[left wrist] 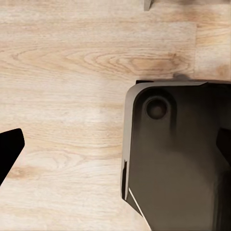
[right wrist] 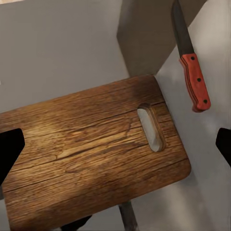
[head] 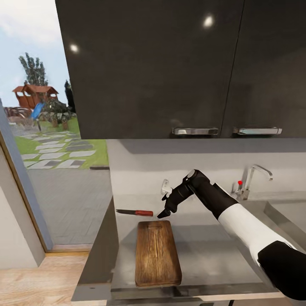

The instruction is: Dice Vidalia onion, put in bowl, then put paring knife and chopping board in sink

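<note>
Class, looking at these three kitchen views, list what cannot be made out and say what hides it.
- Sink: head view; basin interior cut off by the frame edge and the right arm, so any onion is unseen.
- Right gripper: head view; too small and dark to tell open or shut.
- Chopping board: right wrist view; one end cut off by the frame edge.
</note>
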{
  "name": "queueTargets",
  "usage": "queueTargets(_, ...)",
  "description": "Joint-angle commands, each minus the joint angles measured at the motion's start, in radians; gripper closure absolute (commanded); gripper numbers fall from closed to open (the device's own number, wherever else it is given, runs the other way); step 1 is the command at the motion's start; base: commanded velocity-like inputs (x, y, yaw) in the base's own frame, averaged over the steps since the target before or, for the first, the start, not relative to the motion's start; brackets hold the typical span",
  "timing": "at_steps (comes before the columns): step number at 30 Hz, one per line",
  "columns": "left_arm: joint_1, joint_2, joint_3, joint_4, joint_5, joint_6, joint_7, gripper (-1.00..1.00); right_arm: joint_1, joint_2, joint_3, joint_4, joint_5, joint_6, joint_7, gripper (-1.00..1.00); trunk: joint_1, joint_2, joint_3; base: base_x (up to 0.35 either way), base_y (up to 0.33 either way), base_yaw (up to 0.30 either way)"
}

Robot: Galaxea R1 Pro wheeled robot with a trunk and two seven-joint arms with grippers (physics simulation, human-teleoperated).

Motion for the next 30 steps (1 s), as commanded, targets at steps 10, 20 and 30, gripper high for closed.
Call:
queueTargets(10, 0.0, 0.0, 0.0, 0.002, 0.005, 0.001, 0.0, -1.0, 0.0, -0.003, 0.002, 0.003, 0.002, -0.03, 0.005, -1.0, 0.0, -0.001, 0.0, 0.005, 0.0, 0.0)
queueTargets(20, 0.0, 0.0, -0.001, 0.002, 0.005, 0.002, 0.0, -1.0, 0.0, -0.001, 0.002, 0.027, 0.002, -0.045, 0.004, -1.0, 0.0, -0.001, -0.003, 0.0, 0.0, 0.0)
queueTargets(30, 0.0, 0.0, -0.001, 0.002, 0.005, 0.002, 0.0, -1.0, 0.0, -0.001, 0.002, 0.029, 0.002, -0.045, 0.004, -1.0, 0.0, -0.001, -0.018, 0.0, 0.0, 0.0)
